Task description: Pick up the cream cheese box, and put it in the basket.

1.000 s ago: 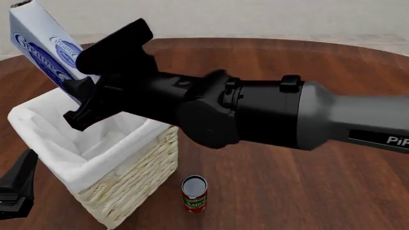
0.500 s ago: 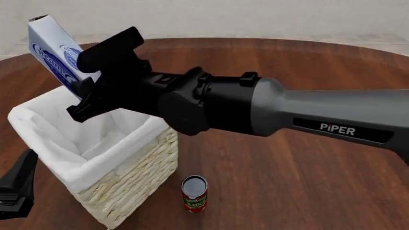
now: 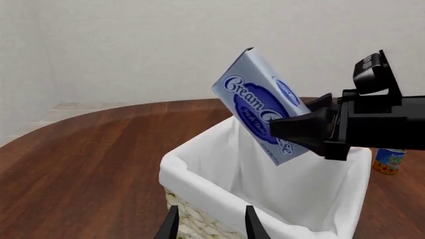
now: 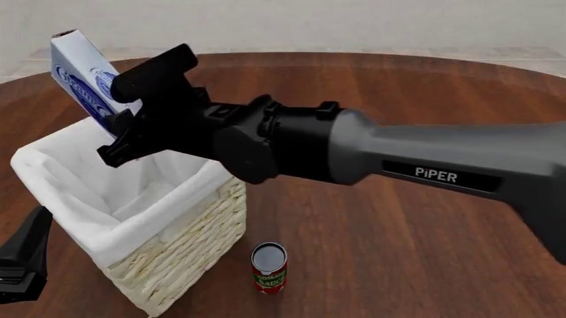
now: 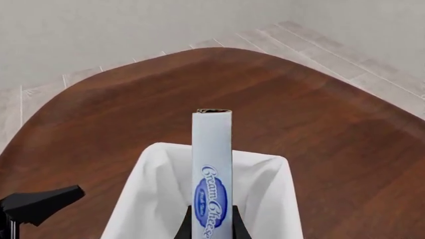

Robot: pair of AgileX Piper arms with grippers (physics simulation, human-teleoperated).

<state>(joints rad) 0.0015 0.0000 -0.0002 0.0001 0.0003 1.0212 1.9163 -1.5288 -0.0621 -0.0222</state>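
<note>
The cream cheese box (image 4: pixel 81 78) is pale blue-white with a dark blue oval logo. My right gripper (image 4: pixel 115 119) is shut on its lower end and holds it tilted, in the air above the far side of the basket (image 4: pixel 181 248). The basket is cream wicker with a white liner. The left wrist view shows the box (image 3: pixel 256 99) in the black right gripper (image 3: pixel 292 117) over the liner rim (image 3: pixel 199 177). The right wrist view shows the box (image 5: pixel 212 164) edge-on above the liner (image 5: pixel 143 199). My left gripper (image 3: pixel 211 221) is open and empty, low beside the basket's near left.
A small red tomato sauce can (image 4: pixel 269 267) stands on the wooden table just right of the basket's near corner. Another small can (image 3: pixel 388 160) shows beyond the basket in the left wrist view. The left gripper (image 4: pixel 22 262) sits at the front view's lower left edge.
My right arm has reached farther forward. The box has shifted slightly right and lower, over the basket's far side. The left gripper has not moved.
</note>
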